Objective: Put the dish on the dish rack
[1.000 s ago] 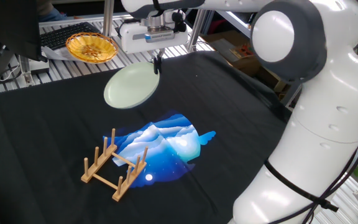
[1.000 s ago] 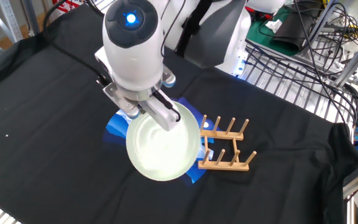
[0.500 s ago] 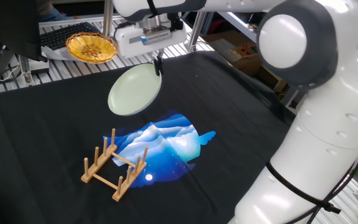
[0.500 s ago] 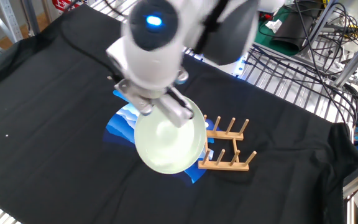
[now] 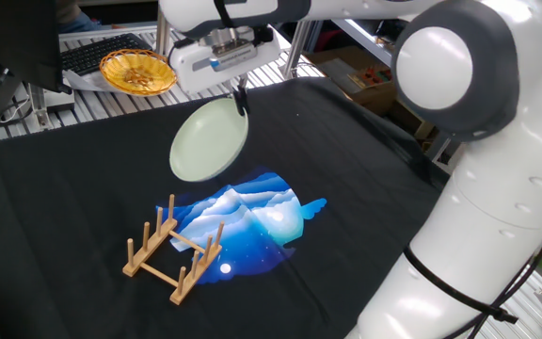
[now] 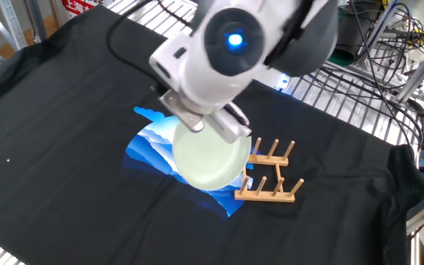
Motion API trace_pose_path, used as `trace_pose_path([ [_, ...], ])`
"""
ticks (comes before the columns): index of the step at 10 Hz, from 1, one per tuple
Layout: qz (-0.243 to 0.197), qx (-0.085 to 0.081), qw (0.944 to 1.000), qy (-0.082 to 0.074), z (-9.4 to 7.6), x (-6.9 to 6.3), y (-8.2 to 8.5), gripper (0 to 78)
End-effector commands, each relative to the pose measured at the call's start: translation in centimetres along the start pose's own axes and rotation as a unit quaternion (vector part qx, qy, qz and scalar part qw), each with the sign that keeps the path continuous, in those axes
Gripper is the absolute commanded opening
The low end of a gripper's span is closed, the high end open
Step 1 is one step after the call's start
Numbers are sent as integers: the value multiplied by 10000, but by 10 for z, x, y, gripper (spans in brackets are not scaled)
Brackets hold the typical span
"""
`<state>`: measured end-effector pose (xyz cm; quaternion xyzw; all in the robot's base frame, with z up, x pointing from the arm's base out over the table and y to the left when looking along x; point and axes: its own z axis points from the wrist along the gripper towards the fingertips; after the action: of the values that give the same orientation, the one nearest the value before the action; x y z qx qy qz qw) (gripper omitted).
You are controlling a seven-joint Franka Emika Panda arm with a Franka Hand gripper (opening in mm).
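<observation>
The dish (image 5: 209, 140) is held tilted by its rim in the closed tool (image 5: 241, 98), raised above the counter (image 5: 346, 169), short of the dish rack (image 5: 171, 250).

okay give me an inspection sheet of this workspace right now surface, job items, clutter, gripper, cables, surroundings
Surface: black cloth with a blue and white printed patch.
Job's things: round pale-green dish held in the air, tilted; light-wood pegged dish rack standing with no dish in it.
Clutter: yellow-orange woven basket bowl beyond the cloth's edge.
Gripper: two-finger gripper pinching the dish's rim.
Cables: black bundle off the table.
Surroundings: metal wire shelving.
</observation>
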<state>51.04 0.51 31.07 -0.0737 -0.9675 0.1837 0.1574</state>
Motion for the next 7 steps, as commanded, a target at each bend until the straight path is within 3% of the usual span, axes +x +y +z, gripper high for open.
trace_pose_path([
  [1, -56, 207, 9998, 55, -7, 18, 2, 11],
  [5, -146, 330, 9993, 77, -7, 25, 3, 11],
  [7, -200, 165, 9996, 104, -7, 23, 3, 11],
])
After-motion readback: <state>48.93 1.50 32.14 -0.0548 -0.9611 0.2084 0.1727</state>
